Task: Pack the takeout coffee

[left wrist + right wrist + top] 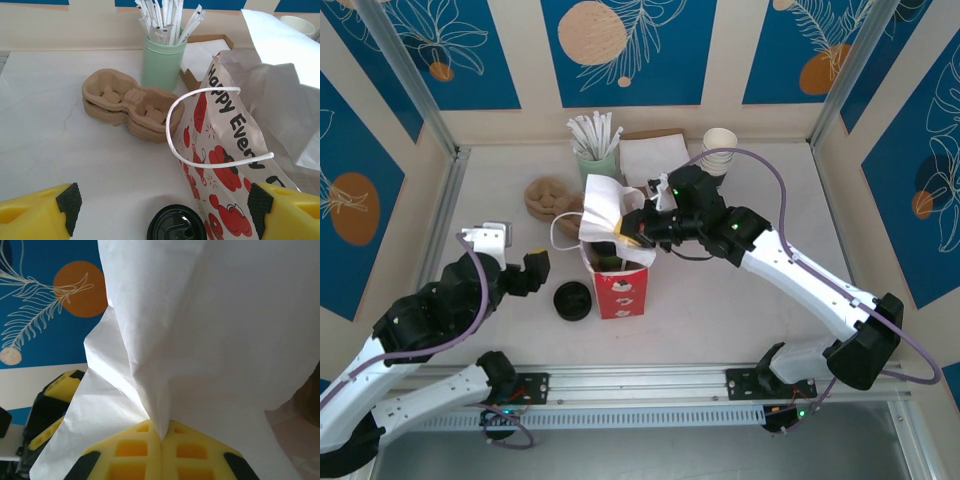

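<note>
Staged café booth: straw jar (161, 62), pulp cup carriers (125, 102), patterned panels (620, 50)

Cup carriers (548, 197) behind-left of the bag (620, 290), straw holder (596, 165) farther back.

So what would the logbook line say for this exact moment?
left gripper: open, by coffee cup lid on table | right gripper: shut on white paper sheet above printed paper bag
</note>
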Controlling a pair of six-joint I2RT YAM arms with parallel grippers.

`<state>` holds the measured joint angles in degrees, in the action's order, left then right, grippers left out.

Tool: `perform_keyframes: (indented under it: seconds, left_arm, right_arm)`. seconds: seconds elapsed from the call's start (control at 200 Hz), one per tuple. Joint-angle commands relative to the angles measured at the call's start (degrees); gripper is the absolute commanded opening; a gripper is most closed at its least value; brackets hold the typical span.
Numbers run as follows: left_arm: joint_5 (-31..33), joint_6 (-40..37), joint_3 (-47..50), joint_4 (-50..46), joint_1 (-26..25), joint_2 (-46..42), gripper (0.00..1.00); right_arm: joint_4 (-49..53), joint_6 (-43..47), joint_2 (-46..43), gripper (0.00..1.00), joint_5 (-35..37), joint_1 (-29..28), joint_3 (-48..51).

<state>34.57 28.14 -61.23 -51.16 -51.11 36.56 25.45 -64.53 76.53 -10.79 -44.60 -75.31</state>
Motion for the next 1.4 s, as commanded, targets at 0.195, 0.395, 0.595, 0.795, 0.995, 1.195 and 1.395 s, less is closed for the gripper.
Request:
perform_keyframes:
  seconds: [0.195,0.395,0.595,0.795,0.995,1.195,1.395]
  left_arm:
    - [0.16,-0.17,0.53,1.02,0.49,-0.28,0.88]
    - [0.08,-0.08,0.95,1.28,0.45,-0.34,0.88]
    - [-0.01,0.28,1.34,1.02,0.47,-0.43,0.88]
    - [-0.29,0.86,2.17,1.02,0.44,-1.03,0.88]
    - [-0.64,1.37,2.87,1.19,0.47,-1.3,0.88]
    - [-1.01,1.81,3.53,1.59,0.49,-1.23,0.88]
    - [-1.14,1.93,3.49,1.51,0.49,-1.25,0.88]
  right_arm:
    - [12.0,7.88,3.67,0.0,13.18,-3.85,-6.96]
    - [18.04,11.22,8.29,0.0,19.8,-7.25,-11.72]
    - [22.86,13.0,13.07,0.0,25.23,-9.59,-15.53]
    - [25.69,13.95,16.02,0.0,29.08,-10.81,-16.81]
    - [27.99,14.7,18.0,0.0,31.92,-11.63,-17.77]
    - [29.46,16.61,19.18,0.08,32.8,-12.81,-20.81]
    - [32.18,18.62,18.92,0.32,34.53,-13.37,-26.35]
